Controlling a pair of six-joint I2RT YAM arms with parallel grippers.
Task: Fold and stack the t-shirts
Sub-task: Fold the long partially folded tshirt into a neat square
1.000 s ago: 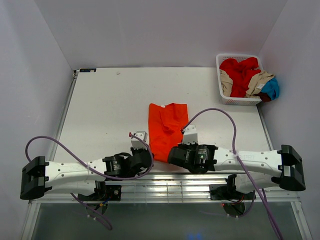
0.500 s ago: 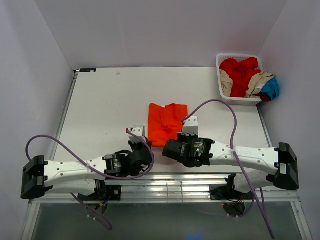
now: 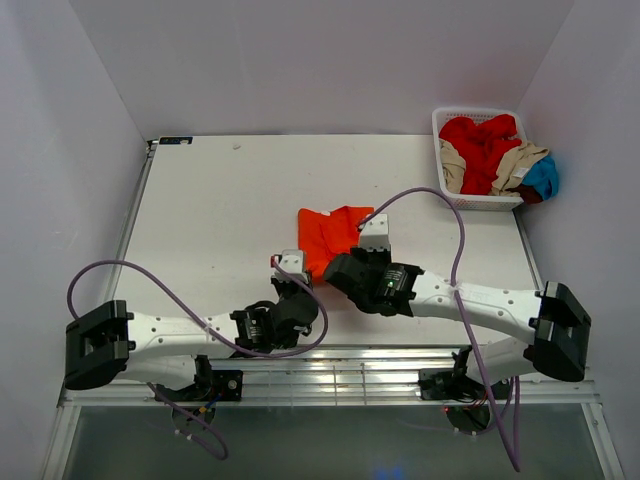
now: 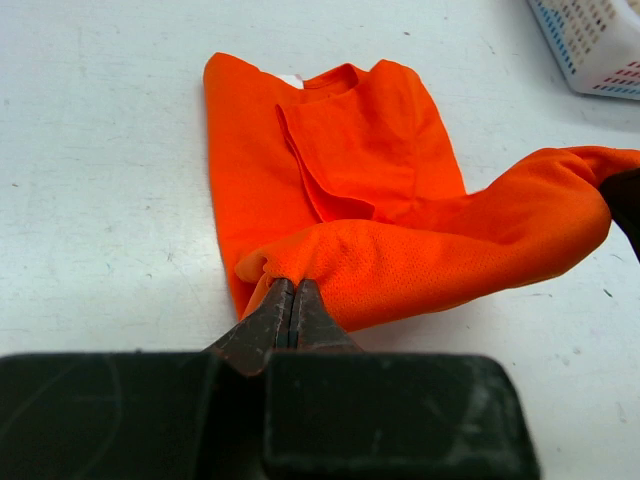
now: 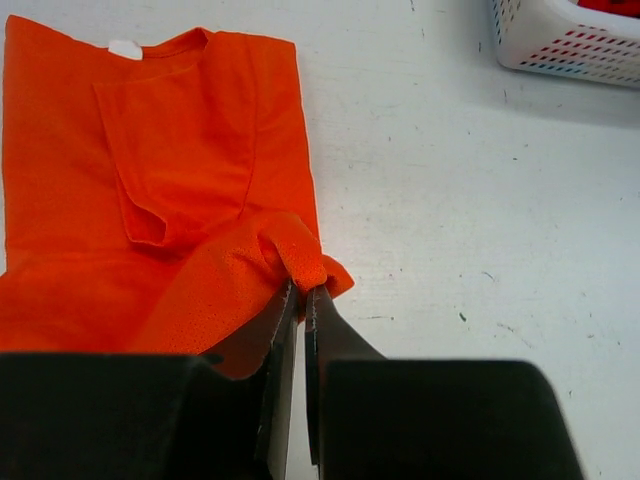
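One orange t-shirt (image 3: 328,228) lies mid-table. Two grippers lift its near hem: the left gripper (image 4: 291,303) and right gripper (image 5: 303,292) each have jaws pinched tight on a hem corner. At two o'clock, one basket (image 3: 478,203) holds a red shirt (image 3: 485,140), a tan shirt (image 3: 520,160) and a blue shirt (image 3: 545,178); the heap may hide more.

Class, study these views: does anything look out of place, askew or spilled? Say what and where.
Yes: a blue t-shirt and a tan t-shirt spill over the right rim of the white basket instead of lying inside. The orange t-shirt is merely mid-fold.
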